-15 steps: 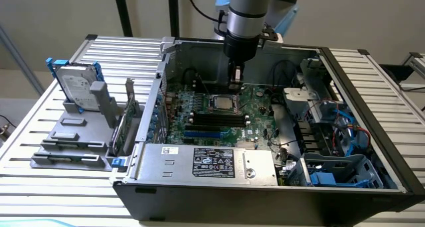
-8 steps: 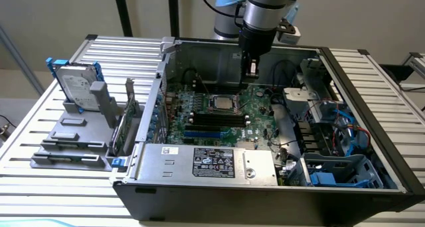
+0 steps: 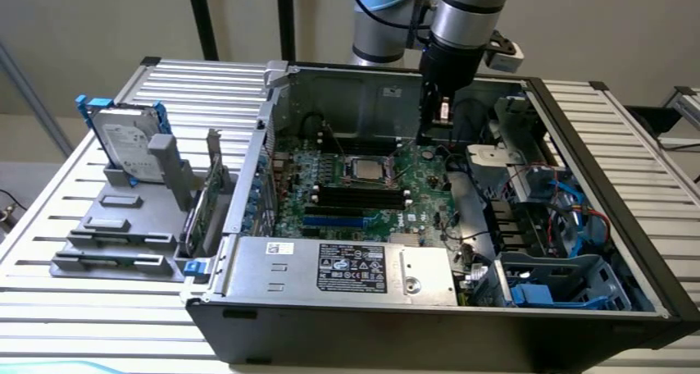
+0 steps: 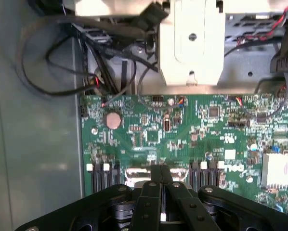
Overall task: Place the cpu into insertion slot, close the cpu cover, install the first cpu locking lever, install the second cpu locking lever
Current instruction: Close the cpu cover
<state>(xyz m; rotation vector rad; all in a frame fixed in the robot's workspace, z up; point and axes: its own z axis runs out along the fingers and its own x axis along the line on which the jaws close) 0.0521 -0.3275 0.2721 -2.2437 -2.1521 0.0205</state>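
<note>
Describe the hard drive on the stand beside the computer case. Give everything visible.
The hard drive is a flat, rectangular, silver metal unit with a pale label on the face turned to the camera. It stands on edge, leaning a little, in a grey plastic stand on the slatted table, outside the open computer case at the exterior view's left. Blue rails hug its two long sides. A grey upright of the stand rises in front of its lower corner.
</note>
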